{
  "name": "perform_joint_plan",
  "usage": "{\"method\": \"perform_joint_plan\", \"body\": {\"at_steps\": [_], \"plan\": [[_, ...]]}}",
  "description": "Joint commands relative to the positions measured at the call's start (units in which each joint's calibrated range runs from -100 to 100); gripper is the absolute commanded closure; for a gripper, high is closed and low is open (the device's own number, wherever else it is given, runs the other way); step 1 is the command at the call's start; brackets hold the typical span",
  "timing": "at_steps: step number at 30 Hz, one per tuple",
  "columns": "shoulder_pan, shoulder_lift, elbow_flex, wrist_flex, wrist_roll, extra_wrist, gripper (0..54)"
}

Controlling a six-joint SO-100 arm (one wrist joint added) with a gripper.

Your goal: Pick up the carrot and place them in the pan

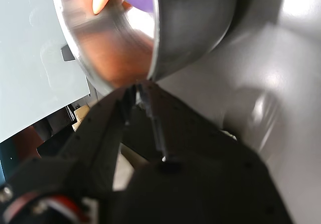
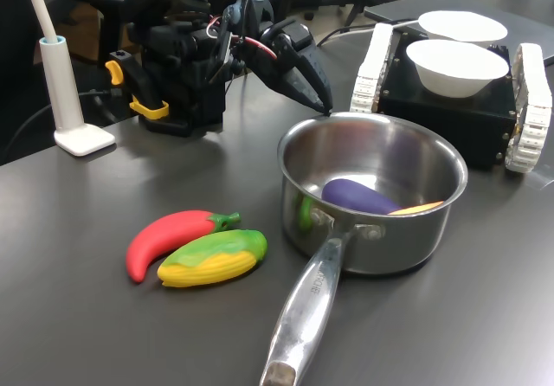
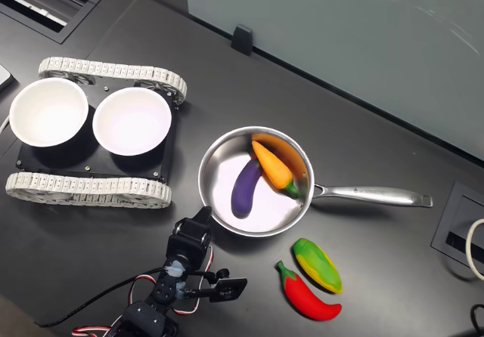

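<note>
Now, line by line:
Carrot (image 3: 272,165): lying inside the pan, its green end pointing toward the handle, just beside a purple eggplant (image 3: 245,187).
Pan (image 3: 219,160): sitting on the dark table (image 3: 393,133), handle reaching toward the second exterior view's right.
Gripper (image 2: 325,106): hanging just outside the pan's rim, jaws pressing together on nothing.
Chili pepper (image 2: 169,239) and corn (image 2: 216,257): lying touching each other near the handle.
White bowls (image 3: 132,122): sitting on a tracked platform.

Black plastic arm (image 2: 186,57), pointed black pincer (image 2: 322,102), red/white wires, yellow clips at base
</note>
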Motion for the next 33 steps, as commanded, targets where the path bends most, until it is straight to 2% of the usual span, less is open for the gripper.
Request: {"method": "perform_joint_plan", "body": {"at_steps": [1,6,15,17,21,24,27,33], "plan": [[4.12,0.18,-0.21,-1.03,-0.93,0.97,53.4],[5.27,0.18,-4.39,-5.29,-1.47,0.97,53.4],[5.84,0.18,-14.2,-5.46,-2.25,0.97,53.4],[6.18,0.18,-16.47,-3.59,-2.49,0.97,53.4],[5.15,0.18,-20.83,4.86,-2.74,0.88,53.4],[5.04,0.18,-21.74,8.78,-2.69,0.88,53.4],[5.04,0.18,-20.83,11.42,-2.74,0.88,53.4],[4.23,0.18,-17.74,13.81,-2.59,0.88,53.4]]}}
